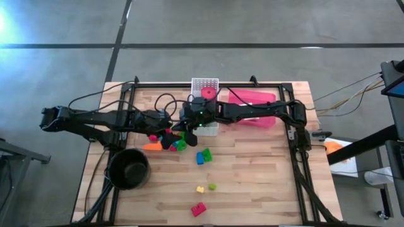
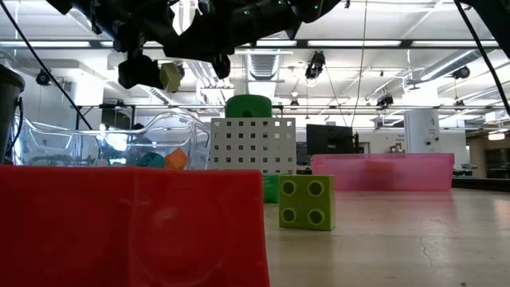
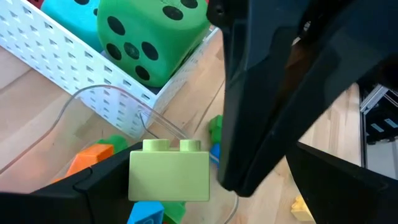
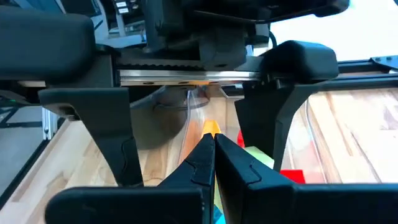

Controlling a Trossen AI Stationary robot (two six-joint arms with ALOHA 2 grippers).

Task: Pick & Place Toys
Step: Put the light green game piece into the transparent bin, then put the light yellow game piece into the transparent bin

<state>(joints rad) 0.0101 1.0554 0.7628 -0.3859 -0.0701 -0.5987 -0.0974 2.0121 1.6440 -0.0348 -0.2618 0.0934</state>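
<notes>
A light green brick (image 3: 169, 177) hangs in the air above the toy pile; it also shows in the low view (image 2: 170, 76). My left gripper (image 1: 175, 130) is open wide, and the brick lies against one of its fingers. My right gripper (image 4: 214, 155) is shut, and its tips reach in between the left fingers (image 1: 184, 128). A green die (image 3: 149, 37) and a teal die (image 3: 68, 12) sit in the white perforated basket (image 1: 205, 85). Loose bricks (image 1: 203, 156) lie on the table. My left gripper touches the light green brick's side with the inner face of one finger (image 3: 93, 180); its other finger (image 3: 336, 180) stands well clear. The brick is upright, studs up, lifted clear of the table. My right gripper's shut fingers (image 3: 239, 168) stand just clear of the brick's opposite side (image 3: 205, 180), coming level from the table's right.
A clear bowl (image 2: 159, 135) with orange, green and blue toys (image 1: 170, 142) stands below the grippers. A pink tray (image 1: 252, 104) lies at the back right and a black pot (image 1: 128, 169) at the front left. Small bricks (image 1: 199, 209) dot the front.
</notes>
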